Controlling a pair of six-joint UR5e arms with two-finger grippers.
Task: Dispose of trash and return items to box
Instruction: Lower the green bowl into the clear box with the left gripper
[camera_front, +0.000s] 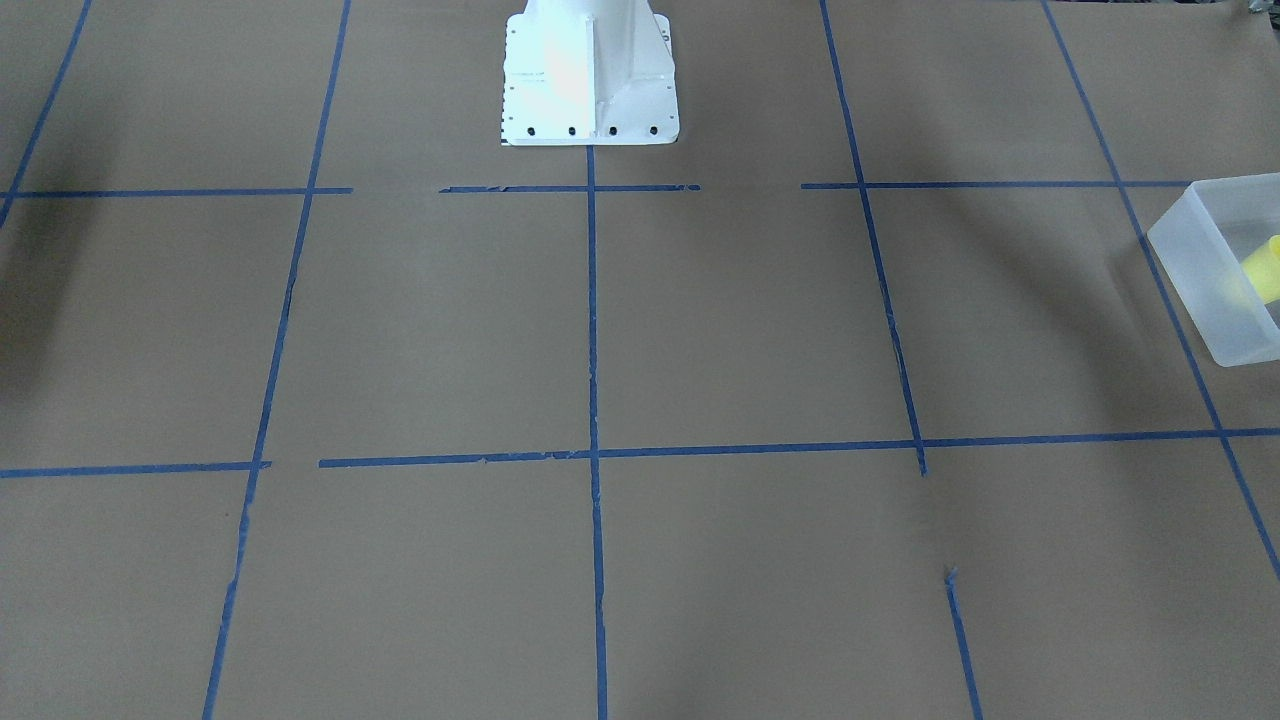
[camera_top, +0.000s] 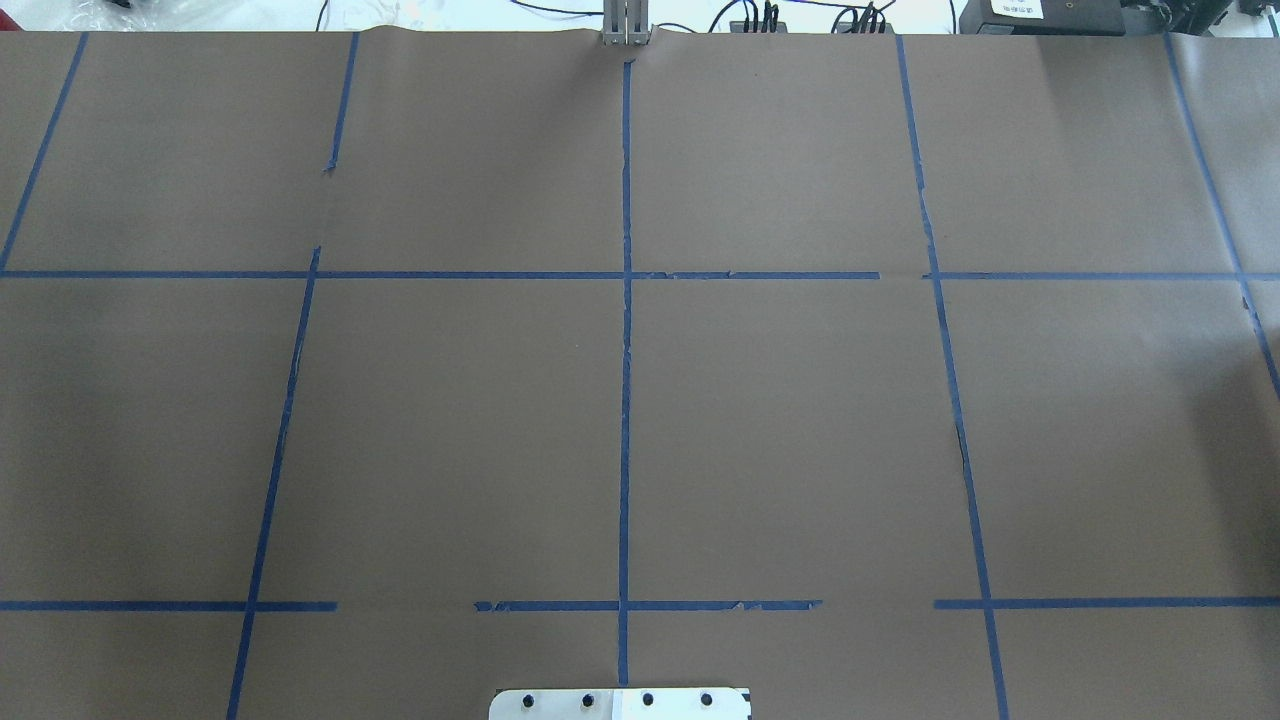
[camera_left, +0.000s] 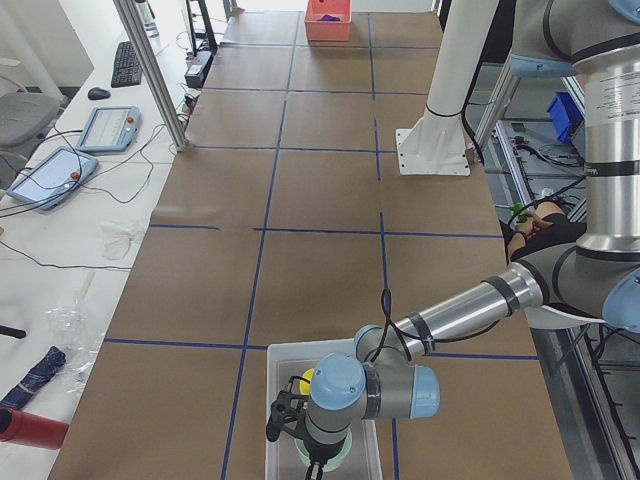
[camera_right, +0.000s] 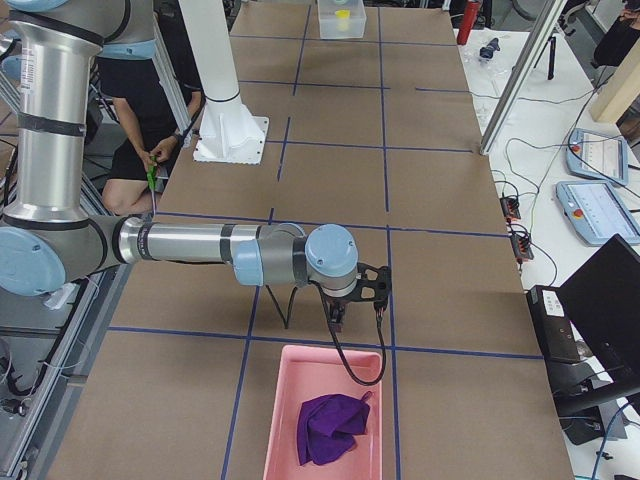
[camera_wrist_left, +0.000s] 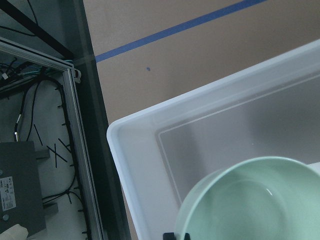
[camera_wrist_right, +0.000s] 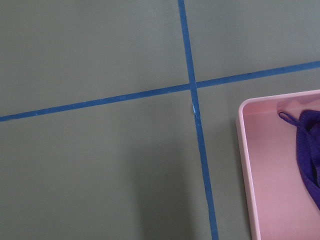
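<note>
Yellow cup (camera_front: 1265, 268): lying inside the box (camera_front: 1195, 262), just beside the left gripper (camera_left: 318, 460), on the side toward the middle of the tabletop (camera_top: 450, 420). Only part of the cup shows in each view.

Left gripper: hangs over the box, pointing down. A pale green bowl (camera_wrist_left: 250, 200) sits directly under it, within the box walls. Cannot tell whether the bowl rests on the box floor or is lifted off it. In the left wrist view only a dark sliver of the gripper shows, at the bowl's near rim. Fingers closed, most likely on the rim.

Right gripper (camera_right: 338, 315): at the opposite end of the tabletop, well apart from box and cup, pointing down above bare brown paper near a crossing of blue tape lines (camera_wrist_right: 192, 100). It shows only in the side view, so whether it is closed or parted cannot be told.

Pink tray (camera_right: 290, 400): just beside the right gripper, toward the tabletop's end. A crumpled purple cloth (camera_right: 330, 425) lies in it. The gripper is outside the tray's rim, not over it.
</note>
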